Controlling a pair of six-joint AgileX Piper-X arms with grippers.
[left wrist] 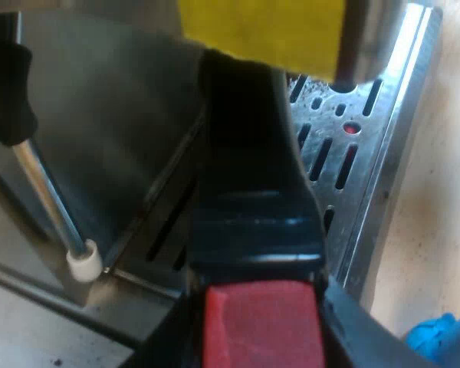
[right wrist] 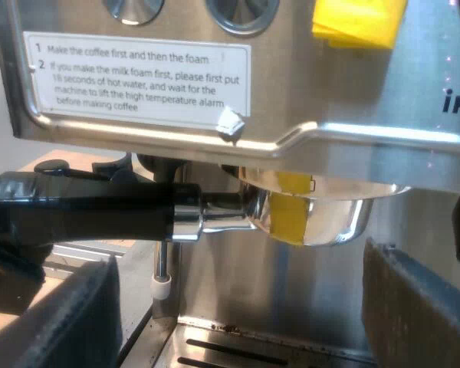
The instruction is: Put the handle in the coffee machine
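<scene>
The metal holder (right wrist: 333, 221), marked with yellow tape, sits up against the round brew head at the front of the espresso machine (right wrist: 345, 146). Its dark handle (right wrist: 100, 211) sticks out sideways, level. From the left wrist I look along that handle (left wrist: 249, 176) over its red end (left wrist: 262, 322), and my left gripper (left wrist: 261, 337) is shut on it by the red end. My right gripper (right wrist: 238, 314) hangs open below the holder, in front of the machine, with nothing between its fingers (right wrist: 54, 322).
A steam wand with a white tip (right wrist: 161, 285) hangs beside the brew head, over the slotted drip tray (left wrist: 353, 153). An instruction label (right wrist: 138, 77) is on the machine's front. A blue object (left wrist: 441, 341) lies on the table beside the tray.
</scene>
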